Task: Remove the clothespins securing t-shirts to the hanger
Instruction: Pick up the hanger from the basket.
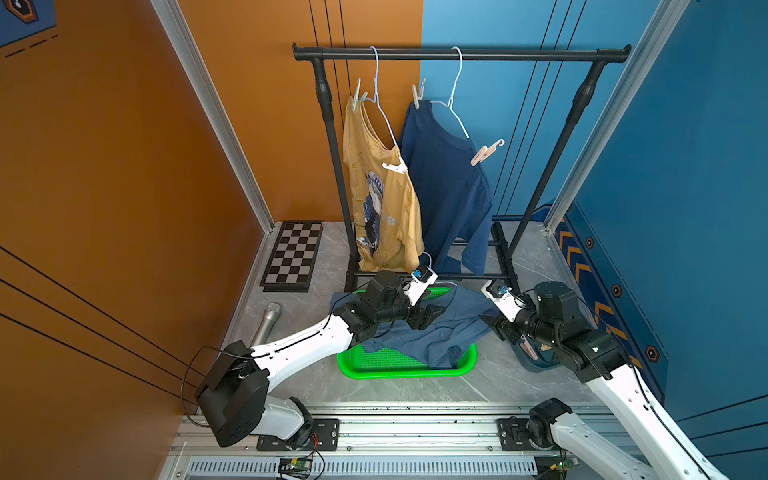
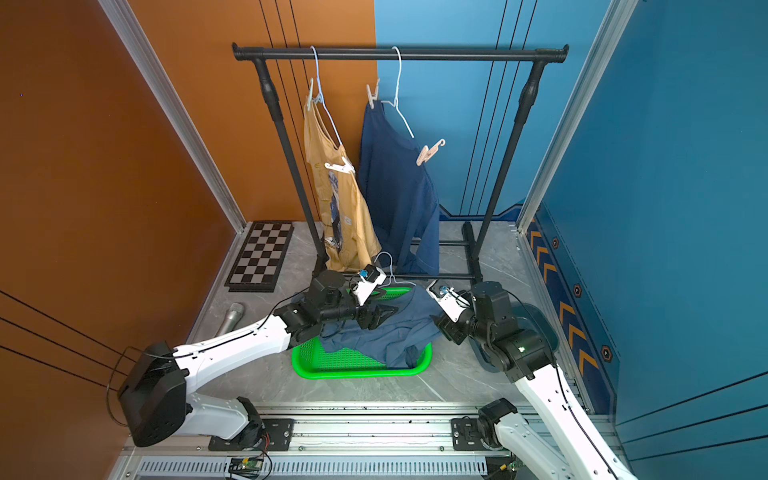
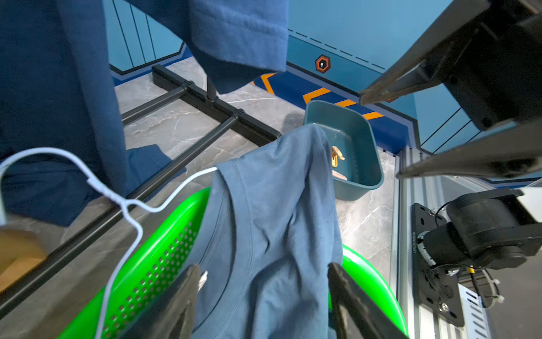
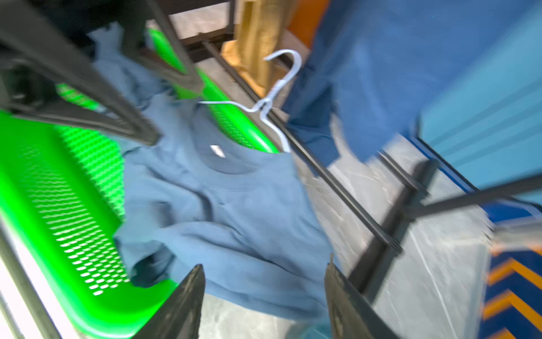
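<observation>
Along the upper centre of both top views, a black rack carries two wire hangers. The yellow t-shirt and the navy t-shirt hang from them. Clothespins pinch each shirt's shoulders onto the wire, which is why neither slides off its tilted hanger.

Lower centre, the slate-blue t-shirt lies crumpled in the green basket. No peg shows on it, and its hanger pokes out of the collar over the basket rim. Right of centre in the left wrist view, two dropped pegs sit in the teal bin, apparently the collecting place for removed pins.

The left gripper hovers low over the slate-blue shirt with its jaws spread and the cloth loose beneath them, not pinched. The right gripper is also released and empty, at the basket's right end just beside the bin. By my reading, one shirt is done, and both arms must next reach up to the rack.
</observation>
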{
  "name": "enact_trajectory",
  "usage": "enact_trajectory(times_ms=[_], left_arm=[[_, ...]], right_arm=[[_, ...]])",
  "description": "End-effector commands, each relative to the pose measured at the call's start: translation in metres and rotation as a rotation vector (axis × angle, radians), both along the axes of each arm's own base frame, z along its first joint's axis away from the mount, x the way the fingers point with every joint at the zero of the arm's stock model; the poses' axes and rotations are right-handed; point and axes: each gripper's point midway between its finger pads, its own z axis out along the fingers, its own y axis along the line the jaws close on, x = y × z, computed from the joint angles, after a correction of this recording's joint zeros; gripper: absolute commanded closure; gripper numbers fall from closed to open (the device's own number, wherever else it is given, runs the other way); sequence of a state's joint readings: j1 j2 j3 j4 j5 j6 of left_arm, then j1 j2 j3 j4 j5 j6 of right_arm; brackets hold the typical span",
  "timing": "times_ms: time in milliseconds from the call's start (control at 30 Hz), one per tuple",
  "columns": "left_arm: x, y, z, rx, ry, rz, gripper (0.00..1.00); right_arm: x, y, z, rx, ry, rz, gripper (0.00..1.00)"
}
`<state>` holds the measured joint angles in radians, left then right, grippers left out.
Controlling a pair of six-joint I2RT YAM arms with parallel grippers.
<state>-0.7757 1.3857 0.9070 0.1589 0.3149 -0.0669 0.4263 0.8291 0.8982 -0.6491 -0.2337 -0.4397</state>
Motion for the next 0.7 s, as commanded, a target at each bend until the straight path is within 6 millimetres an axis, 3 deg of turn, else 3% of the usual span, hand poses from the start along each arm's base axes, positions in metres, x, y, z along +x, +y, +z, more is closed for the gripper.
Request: enact_trajectory(times_ms=[0, 267, 667], left_arm=[[-0.002, 0.021, -0.015, 0.103, 0.000, 0.040, 0.29], [-0.006, 0.055, -0.020, 0.177, 0.003, 0.116, 0.28], [-0.006, 0.090, -0.033, 0.211, 0.036, 0.196, 0.27]], right_arm=[[0.007, 0.031, 0.006, 0.042, 0.014, 0.111, 0.34], [0.047, 0.065, -0.011, 0.028, 0.051, 0.187, 0.34], [0.105, 0.086, -0.031, 0.023, 0.099, 0.210, 0.32]])
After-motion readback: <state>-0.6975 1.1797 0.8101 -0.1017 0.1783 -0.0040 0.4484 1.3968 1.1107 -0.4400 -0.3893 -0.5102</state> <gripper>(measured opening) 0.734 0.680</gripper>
